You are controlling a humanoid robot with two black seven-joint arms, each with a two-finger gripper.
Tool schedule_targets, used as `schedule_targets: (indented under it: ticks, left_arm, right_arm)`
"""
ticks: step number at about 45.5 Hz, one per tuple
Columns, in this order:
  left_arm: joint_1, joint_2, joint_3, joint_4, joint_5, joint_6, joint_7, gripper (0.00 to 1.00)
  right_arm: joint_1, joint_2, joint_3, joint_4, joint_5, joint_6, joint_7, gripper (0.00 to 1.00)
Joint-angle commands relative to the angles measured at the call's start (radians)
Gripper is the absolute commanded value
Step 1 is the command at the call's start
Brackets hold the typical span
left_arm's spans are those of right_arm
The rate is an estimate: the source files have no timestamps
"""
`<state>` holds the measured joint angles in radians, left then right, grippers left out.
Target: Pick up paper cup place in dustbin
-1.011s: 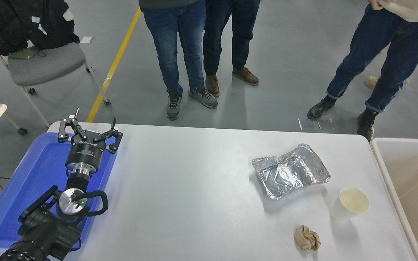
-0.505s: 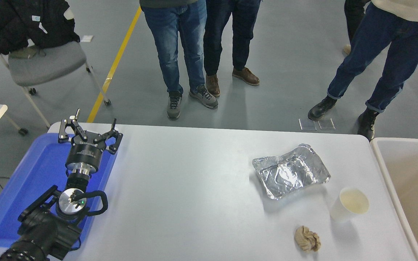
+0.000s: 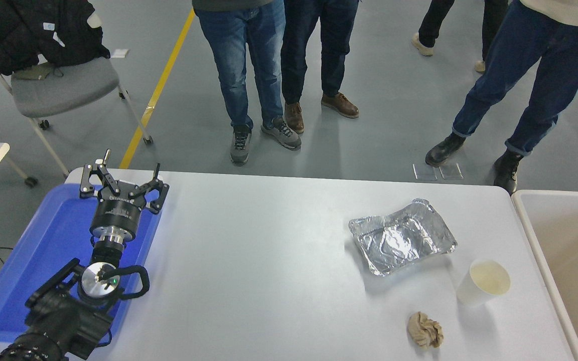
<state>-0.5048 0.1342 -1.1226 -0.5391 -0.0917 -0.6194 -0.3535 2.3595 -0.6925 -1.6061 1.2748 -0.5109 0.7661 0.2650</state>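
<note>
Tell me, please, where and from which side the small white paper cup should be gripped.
Grip the small white paper cup across its side wall, just below the rolled rim, coming from the right, the rectangular off-white dustbin side. It stands upright with its mouth open upward. The crumpled silver foil tray lies behind it and the tan paper wad nearer the robot, so that side looks freest.

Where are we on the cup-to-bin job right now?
Nothing looks done: the paper cup stands upright on the white table, near the foil tray and the crumpled paper wad, outside the dustbin at the right edge. Nothing is in hand: the left gripper sits open over the blue tray, and the right arm is out of view. Left: reach, grasp, carry, drop.
</note>
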Motion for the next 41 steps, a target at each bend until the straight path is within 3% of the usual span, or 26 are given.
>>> schedule_targets:
  ticks: [1,41]
  left_arm:
    - [0.0,0.001,0.0,0.001,0.0,0.0,-0.001,1.0]
    - [-0.001,-0.001,0.001,-0.001,0.001,-0.002,0.002,1.0]
  right_arm:
    - [0.115,0.007,0.095,0.09,0.034,0.019,-0.087,1.0]
    - [0.092,0.1,0.14,0.149,0.022,0.019,-0.099,1.0]
